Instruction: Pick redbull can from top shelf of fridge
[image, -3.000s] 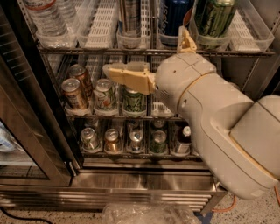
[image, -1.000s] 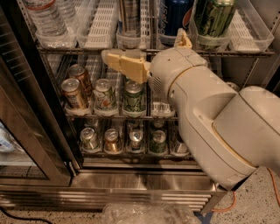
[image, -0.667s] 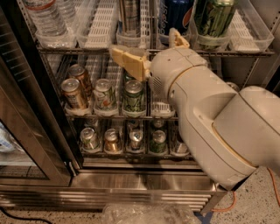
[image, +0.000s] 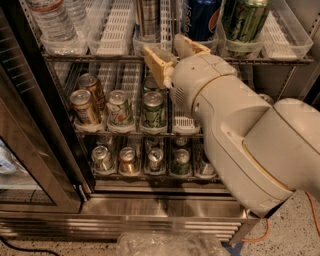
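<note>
The redbull can (image: 149, 16), slim and silver, stands in a white lane tray on the top shelf (image: 115, 35) of the fridge (image: 150, 210); its top is cut off by the frame. My gripper (image: 173, 55) is partly open and empty, with tan fingers (image: 157, 66) spread at the shelf's front edge. It sits just below and slightly right of the redbull can, not touching it. A dark blue Pepsi can (image: 201, 20) and a green can (image: 244, 19) stand to the can's right.
A water bottle (image: 50, 20) stands at top left. Lower racks hold several cans (image: 152, 110). The dark-framed glass door (image: 30, 150) hangs open at left. My arm (image: 250, 130) covers the fridge's right side. Crumpled plastic (image: 170, 244) lies on the floor.
My gripper has turned slightly and closed partway, staying at about the same height. The cans have not moved.
</note>
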